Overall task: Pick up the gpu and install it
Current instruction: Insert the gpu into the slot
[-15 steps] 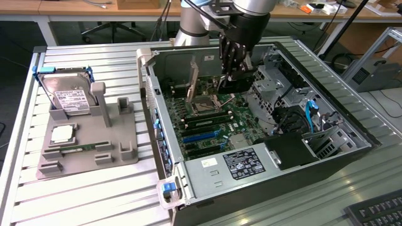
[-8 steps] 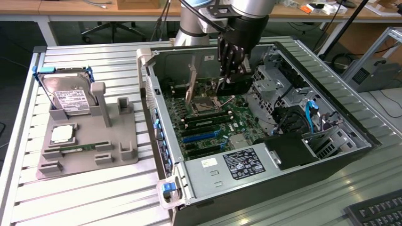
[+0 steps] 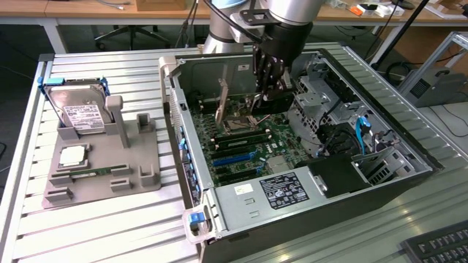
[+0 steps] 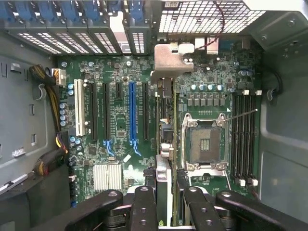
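My gripper (image 3: pixel 269 90) reaches down into the open computer case (image 3: pixel 175 109) and is shut on the gpu (image 3: pixel 264 104). In the wrist view the gpu (image 4: pixel 164 120) shows edge-on, running from my gripper (image 4: pixel 166 199) to its silver end bracket (image 4: pixel 168 57) near the case's rear slot openings. It hangs over the green motherboard (image 4: pixel 115 125), between the blue expansion slot (image 4: pixel 132 110) and the CPU socket (image 4: pixel 204 142). I cannot tell whether its lower edge touches a slot.
A grey fixture (image 3: pixel 135 164) at the exterior view's left holds a silver hard drive (image 3: pixel 84 112), a CPU (image 3: pixel 73 156) and a RAM stick (image 3: pixel 87 172). The power supply (image 3: pixel 281 192), drive cages (image 3: pixel 321 96) and cables (image 3: pixel 358 131) crowd the case. A keyboard (image 3: pixel 439 246) lies at the lower right.
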